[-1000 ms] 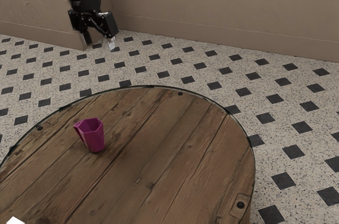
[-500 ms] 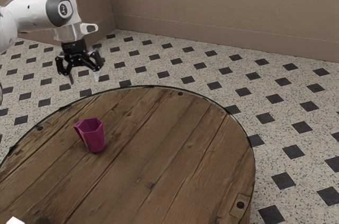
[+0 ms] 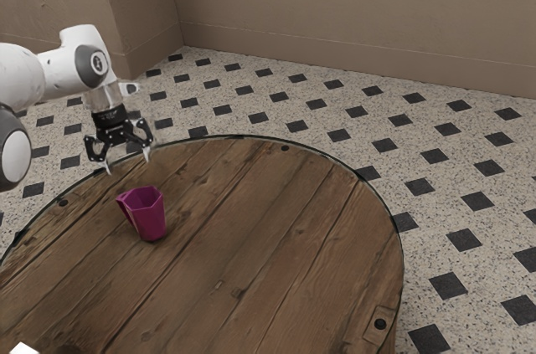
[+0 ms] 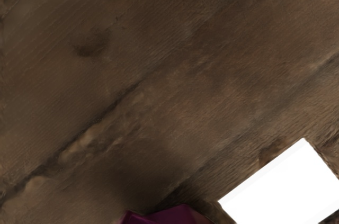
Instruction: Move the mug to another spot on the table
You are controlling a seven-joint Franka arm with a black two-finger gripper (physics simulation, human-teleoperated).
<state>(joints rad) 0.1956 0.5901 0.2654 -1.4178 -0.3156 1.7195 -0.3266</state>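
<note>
Magenta mug (image 3: 144,212) at six o'clock below your hand (image 3: 126,157), fingers spread: centre over its rim, then descend.

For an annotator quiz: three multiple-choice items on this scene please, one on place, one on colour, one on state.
1. Where on the table does the mug stand? A) toward the exterior view's left B) dead centre C) toward the exterior view's right
2. The mug's colour? A) green B) magenta C) white
3. The gripper is: A) shut on the mug B) open, apart from the mug C) open around the mug
1 A: it stands left of the middle. 2 B: its walls are magenta. 3 B: the jaws stand spread above the table's rim, clear of it.
</note>
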